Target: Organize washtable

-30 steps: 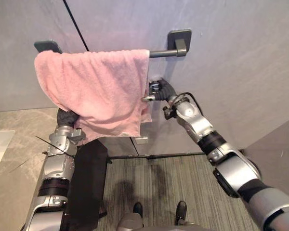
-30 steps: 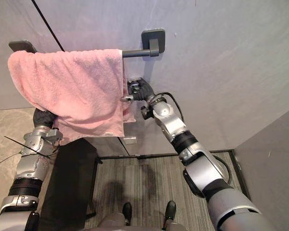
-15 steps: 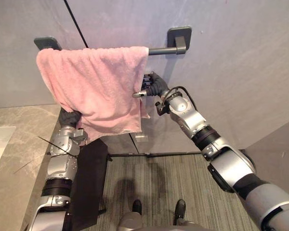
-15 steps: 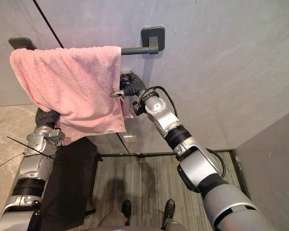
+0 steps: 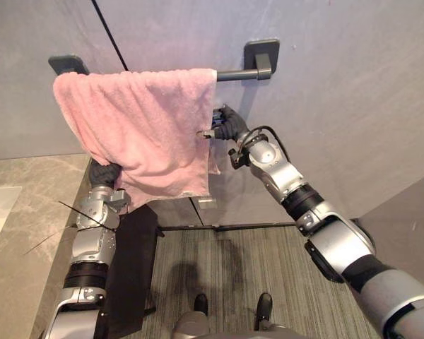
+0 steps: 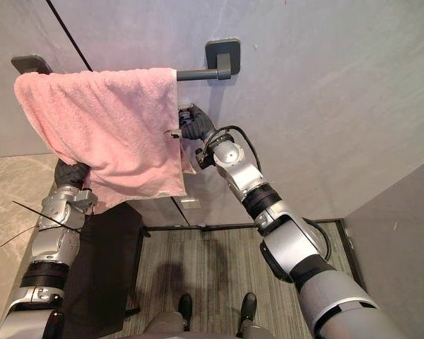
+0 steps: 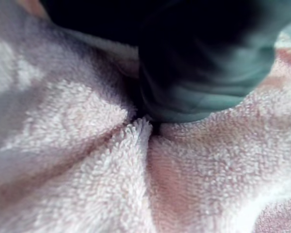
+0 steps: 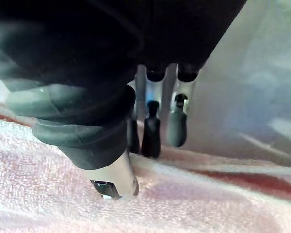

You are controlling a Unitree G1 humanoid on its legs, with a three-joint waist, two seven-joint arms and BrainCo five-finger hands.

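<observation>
**Pink towel on the bar, a robot hand at each end**

The pink towel hangs draped over the dark towel bar, which is fixed by square brackets to the grey wall. The cloth covers most of the bar and leaves a short bare stretch at the robot's right end. Its lower hem slants, hanging lower toward the left.

The right hand is raised to the towel's right edge, about halfway down the cloth. Its wrist view shows the thumb pressed onto the terry. The dark fingertips curl in against the cloth from the other side, so the edge is pinched between them.

The left hand reaches up beneath the lower left part of the towel. Its dark ribbed cover touches the hem and its fingers are hidden behind the cloth. In the left wrist view the terry bunches into a fold right against the hand, but I cannot tell whether the fingers grip it.

Below the towel a tall black panel stands beside a pale stone countertop, over a striped grey floor.
</observation>
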